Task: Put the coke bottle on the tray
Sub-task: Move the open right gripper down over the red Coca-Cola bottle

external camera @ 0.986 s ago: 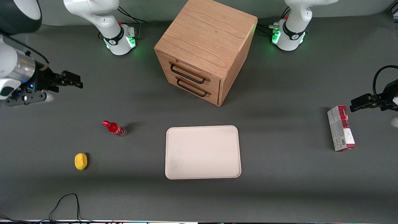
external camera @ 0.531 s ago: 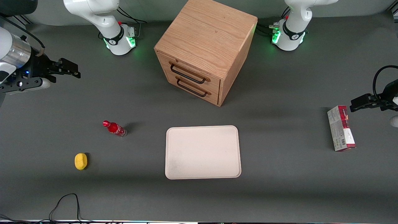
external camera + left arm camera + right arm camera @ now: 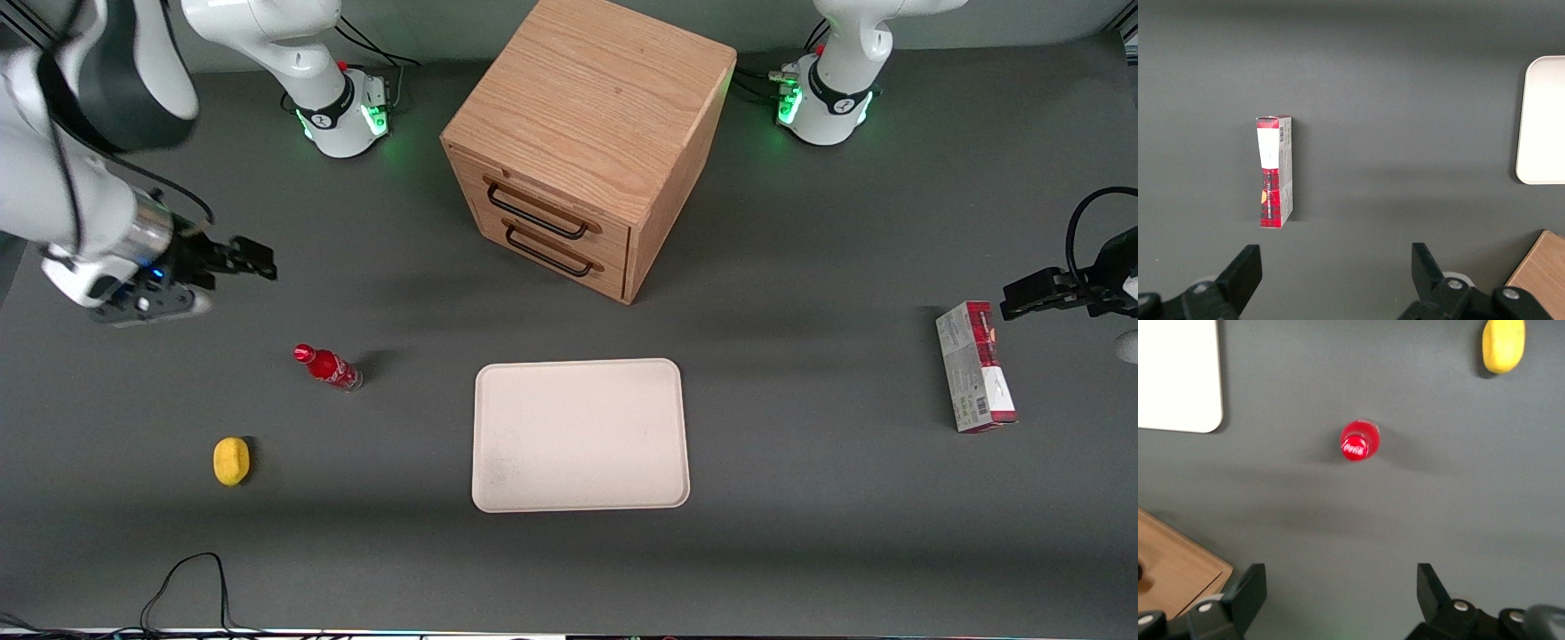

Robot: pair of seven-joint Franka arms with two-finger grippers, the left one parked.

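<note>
Nearest the front camera on my end of the counter (image 3: 800, 569) lies the yellow lemon (image 3: 231, 461), which has not moved. A little farther from the camera, the coke bottle (image 3: 326, 367) stands upright on the counter where it stood a second ago, well apart from the lemon and untouched. From my wrist I look straight down on its red cap (image 3: 1359, 441), with the lemon (image 3: 1503, 345) off to one side of it and a rounded corner of the tray (image 3: 1179, 377) to the other.

The tray (image 3: 581, 435) lies flat in the middle of the counter with nothing on it, about as near the camera as the bottle, with bare counter between them; it has stayed put. Toward the parked arm's end, the red-and-grey carton (image 3: 974, 366) lies on its side, also unchanged.

What differs is me. Half a second ago my hand (image 3: 258, 265) was higher above the counter; it has now come straight down. It hangs in the air, farther from the camera than the bottle, holding nothing. My fingers (image 3: 1245, 597) are spread wide apart, and in the wrist view the bottle sits ahead of the gap between them, not yet inside it.

Farthest off, the wooden drawer cabinet (image 3: 587, 142) stands with both drawers closed.
</note>
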